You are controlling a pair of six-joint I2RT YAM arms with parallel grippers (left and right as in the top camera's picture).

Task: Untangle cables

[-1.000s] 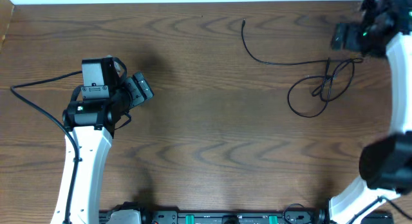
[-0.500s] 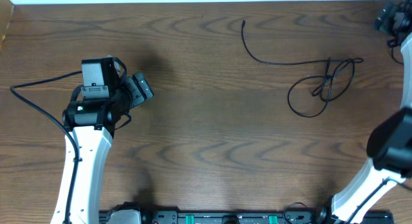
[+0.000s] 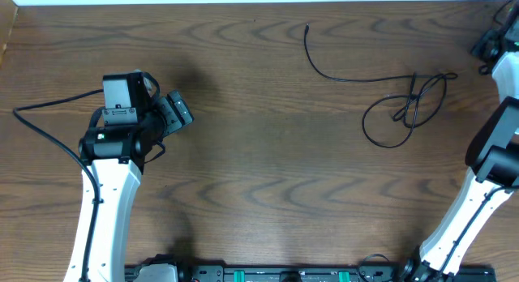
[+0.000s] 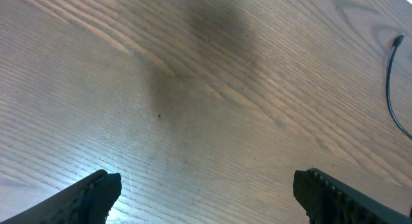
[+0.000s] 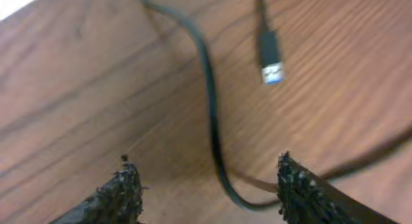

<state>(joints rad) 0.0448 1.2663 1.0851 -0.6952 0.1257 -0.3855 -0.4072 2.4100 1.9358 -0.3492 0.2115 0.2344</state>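
Note:
The cables lie at the back right of the table in the overhead view: a thin black cord (image 3: pixel 334 74) runs from a free end at the back to a loose knotted loop (image 3: pixel 412 106). No separate white or grey cord can be made out. My right gripper (image 3: pixel 486 45) is at the table's far right edge, right of the loop. In the right wrist view it (image 5: pixel 209 185) is open above a black cord (image 5: pixel 209 114), with a USB plug (image 5: pixel 270 56) beyond. My left gripper (image 3: pixel 177 112) (image 4: pixel 206 185) is open and empty over bare wood, far left of the cables. A cord end (image 4: pixel 390 82) shows in the left wrist view.
A thicker black wire (image 3: pixel 45 128) loops out to the left from the left gripper and back along the left arm. The wooden table (image 3: pixel 268 168) ends at a white strip along the back. Both arm bases stand at the front edge.
My right arm has swung away from the spot just above the knotted loop to the far right edge. The cables and the left arm have not moved.

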